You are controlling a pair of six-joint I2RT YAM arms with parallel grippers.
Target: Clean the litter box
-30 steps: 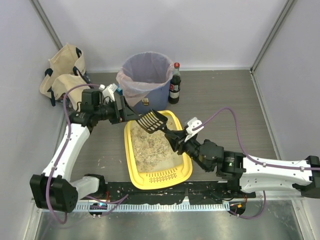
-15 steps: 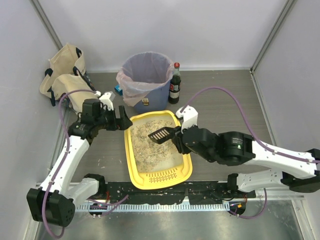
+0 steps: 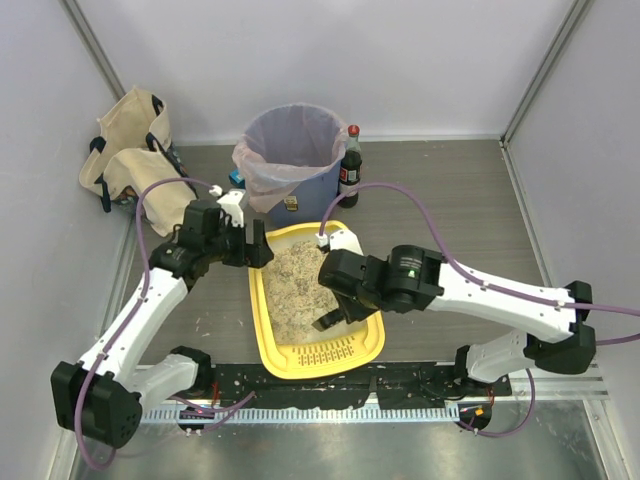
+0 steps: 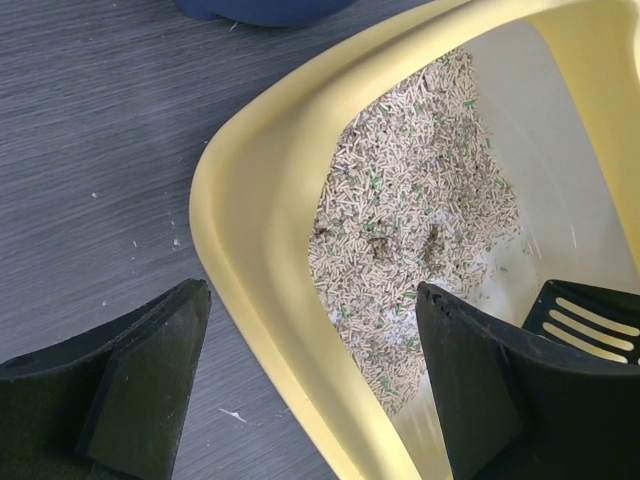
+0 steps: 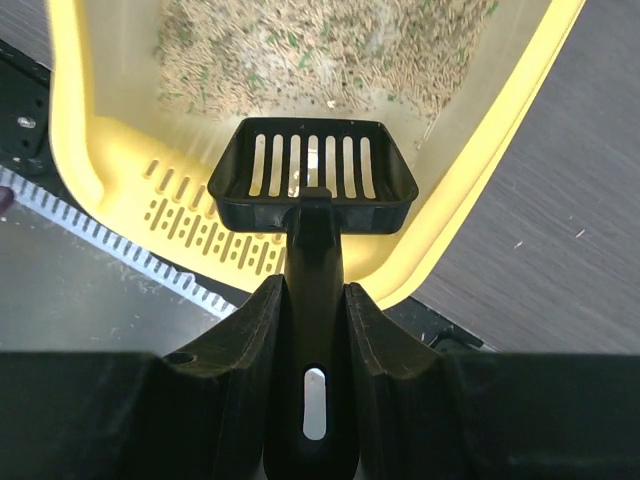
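- On the dark table, between the two arms: litter box [image 3: 257, 310], lengthwise, with its slotted grille [image 3: 325, 352] at the near end and beige granules [image 3: 295, 280] spread over most of the floor.
- Above its far left corner: left gripper [image 3: 255, 245], jaws spread wide, nothing between them but the yellow rim below; one finger [image 4: 130, 390] over the table outside, the other over the tray; contact with the rim not possible to tell.
- Over the near right part of the tray: right gripper [image 5: 315, 300], jaws pinching the handle of a black slotted scoop [image 5: 313, 175], its head low over bare yellow floor between granules and grille.
- Beyond the far edge: blue bin [image 3: 310, 195] with clear liner, dark bottle [image 3: 350, 170] just right of it, cream tote bag [image 3: 125, 140] at far left.
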